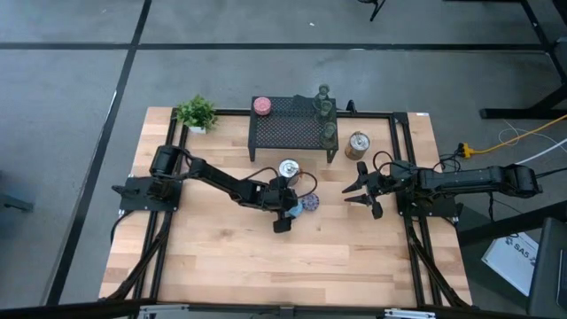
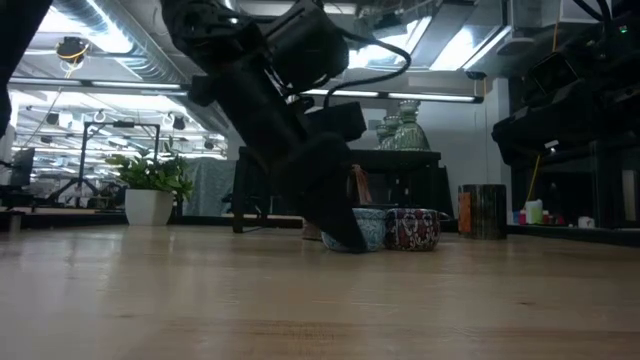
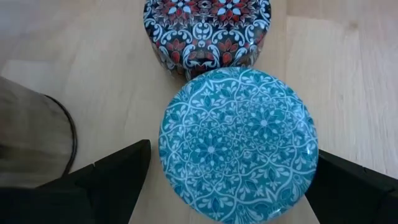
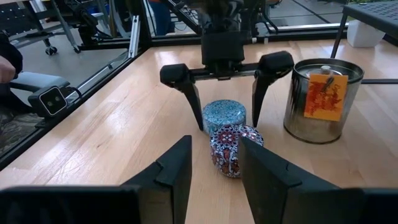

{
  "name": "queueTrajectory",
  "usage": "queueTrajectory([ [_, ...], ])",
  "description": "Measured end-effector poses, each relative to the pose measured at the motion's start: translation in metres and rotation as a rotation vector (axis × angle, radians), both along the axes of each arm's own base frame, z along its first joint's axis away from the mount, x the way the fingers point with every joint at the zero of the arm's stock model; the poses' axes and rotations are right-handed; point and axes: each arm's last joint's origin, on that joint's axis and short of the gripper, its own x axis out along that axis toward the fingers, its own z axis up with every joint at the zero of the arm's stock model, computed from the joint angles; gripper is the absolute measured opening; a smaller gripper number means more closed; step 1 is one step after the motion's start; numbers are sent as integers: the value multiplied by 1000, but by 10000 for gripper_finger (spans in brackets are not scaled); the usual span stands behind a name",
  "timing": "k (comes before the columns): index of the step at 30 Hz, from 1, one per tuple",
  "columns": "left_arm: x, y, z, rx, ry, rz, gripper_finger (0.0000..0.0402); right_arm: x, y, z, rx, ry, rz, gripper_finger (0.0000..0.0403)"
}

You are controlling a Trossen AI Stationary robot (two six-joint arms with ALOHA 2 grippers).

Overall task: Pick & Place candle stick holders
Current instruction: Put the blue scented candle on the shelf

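At mid-frame of the high view, the left claw (image 4: 227,127) stands wide astride the blue holder (image 3: 238,145) on the desk (image 1: 221,257), purple holder (image 3: 207,28) touching it; right claw (image 1: 365,190) waits narrow, center-right.

The blue holder (image 4: 224,116) stands between the open fingers of the left gripper (image 4: 227,93), with a gap on each side. The purple holder (image 4: 235,149) touches it on the side toward the table's right edge, and the silver-and-orange holder (image 4: 321,99) stands near. The table (image 1: 230,257) toward its front edge is free.
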Motion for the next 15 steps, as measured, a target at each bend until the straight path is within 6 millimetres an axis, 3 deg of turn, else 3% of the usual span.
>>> queueTrajectory([
  [10,4,-3,-1,8,-33,-18,368,0,0,0,0,0,0,132],
  [15,4,-3,-1,4,-33,-13,341,0,0,0,0,0,0,132],
])
